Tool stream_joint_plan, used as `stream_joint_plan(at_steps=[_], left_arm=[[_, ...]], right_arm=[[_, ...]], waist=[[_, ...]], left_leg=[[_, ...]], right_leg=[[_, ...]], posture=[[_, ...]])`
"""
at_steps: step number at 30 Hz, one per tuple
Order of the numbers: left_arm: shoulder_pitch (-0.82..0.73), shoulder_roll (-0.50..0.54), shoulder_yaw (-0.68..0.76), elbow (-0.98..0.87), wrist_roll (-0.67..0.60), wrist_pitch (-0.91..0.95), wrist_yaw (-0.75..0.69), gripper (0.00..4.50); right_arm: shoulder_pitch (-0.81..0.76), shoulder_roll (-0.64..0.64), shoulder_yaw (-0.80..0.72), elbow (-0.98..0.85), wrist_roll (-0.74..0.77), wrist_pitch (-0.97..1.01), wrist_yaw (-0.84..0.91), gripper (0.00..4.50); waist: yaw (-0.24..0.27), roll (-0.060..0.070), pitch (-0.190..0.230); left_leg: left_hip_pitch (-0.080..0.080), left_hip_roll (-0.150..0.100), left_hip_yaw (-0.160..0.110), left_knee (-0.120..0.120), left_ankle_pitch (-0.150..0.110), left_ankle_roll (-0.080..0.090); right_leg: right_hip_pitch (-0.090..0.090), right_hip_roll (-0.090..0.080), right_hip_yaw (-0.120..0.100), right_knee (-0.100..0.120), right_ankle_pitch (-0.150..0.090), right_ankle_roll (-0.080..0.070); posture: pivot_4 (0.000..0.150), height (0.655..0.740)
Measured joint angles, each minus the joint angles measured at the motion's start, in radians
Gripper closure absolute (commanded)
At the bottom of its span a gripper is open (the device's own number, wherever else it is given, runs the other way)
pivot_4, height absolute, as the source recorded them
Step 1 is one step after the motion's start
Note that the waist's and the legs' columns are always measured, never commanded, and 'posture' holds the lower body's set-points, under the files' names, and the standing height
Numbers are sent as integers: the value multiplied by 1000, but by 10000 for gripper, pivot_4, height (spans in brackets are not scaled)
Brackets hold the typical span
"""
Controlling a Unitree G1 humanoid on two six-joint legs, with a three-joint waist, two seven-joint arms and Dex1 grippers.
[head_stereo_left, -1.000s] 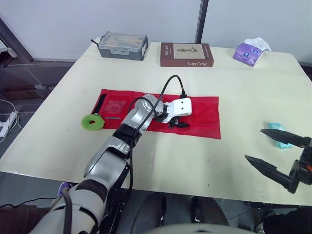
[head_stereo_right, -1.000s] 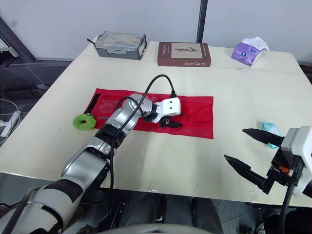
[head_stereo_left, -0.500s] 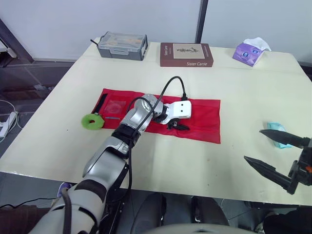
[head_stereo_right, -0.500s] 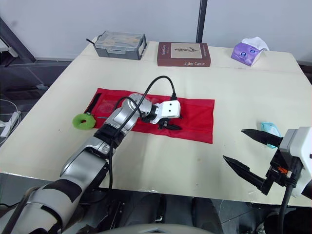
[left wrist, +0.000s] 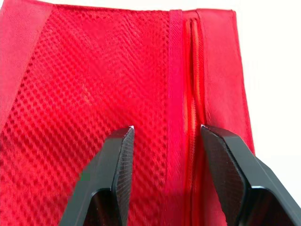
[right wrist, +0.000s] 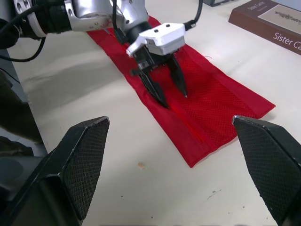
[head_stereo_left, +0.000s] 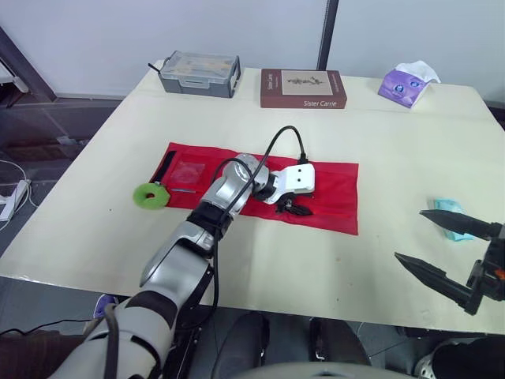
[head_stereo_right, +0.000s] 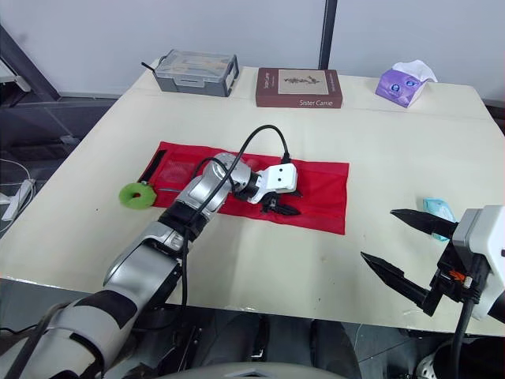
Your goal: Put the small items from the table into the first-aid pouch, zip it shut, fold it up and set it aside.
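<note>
Here, your left gripper (left wrist: 167,129) hangs over the flat red first-aid pouch (head_stereo_left: 335,189), its 2 fingers apart. The zipper (left wrist: 193,94) lies between them and runs along the pouch's long axis, left to right across the table (head_stereo_left: 316,260). The right gripper (head_stereo_right: 378,233), also spread, is well apart, so the left is nearer.

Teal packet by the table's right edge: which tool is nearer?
Right. The right tool hangs open just beside the teal packet; the left tool is open over the red pouch, well away.
</note>
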Motion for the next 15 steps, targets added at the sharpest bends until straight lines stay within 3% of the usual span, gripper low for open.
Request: stream_joint_plan(at_steps=[12, 15], left_arm=[[17, -8, -43, -28, 108, -124, 140, 21127], [51, 5, -49, -78, 124, -130, 163, 32932]], right_arm=[[16, 4, -4, -9, 3, 0, -17, 0], [21, 7, -4, -13, 4, 0, -19, 0]], waist=[[0, 0, 0], [-1, 0, 0]], left_leg=[[0, 0, 0, 0, 0, 0], [0, 0, 0, 0, 0, 0]], right_leg=[[0, 0, 0, 0, 0, 0], [0, 0, 0, 0, 0, 0]], posture=[[1500, 7400], [1500, 7400]])
